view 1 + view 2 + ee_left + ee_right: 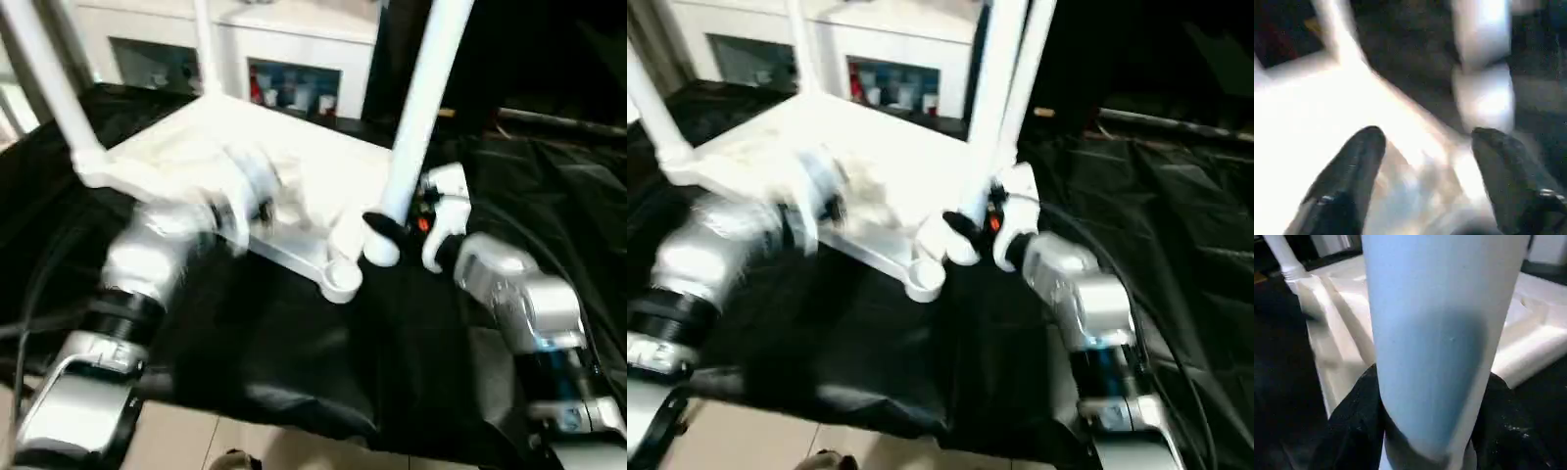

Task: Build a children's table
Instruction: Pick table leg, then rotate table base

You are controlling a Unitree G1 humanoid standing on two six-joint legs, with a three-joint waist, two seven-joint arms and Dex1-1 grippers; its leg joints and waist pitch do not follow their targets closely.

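My right gripper [384,238] was clenched around the lower end of a white leg [423,108], black fingers [1359,416] pressed to either side of the tube, which rose nearly upright and tilted slightly. The leg's bottom end hung just beside the empty round corner socket [340,282] of the table top [294,166], near but not seated in it. My left gripper [1425,147] was released, its two fingers [1352,171] spread apart over the white underside of the top, holding nothing; the left forearm [157,250] was blurred, reaching in from the near left corner. The top lay upside down on the black-draped work table [294,372], near corner pointing toward me. Farther back, a second leg [49,78] stood in the left corner socket, and a third leg [204,44] rose at the far corner. Beyond the table stood a white cabinet [294,39].
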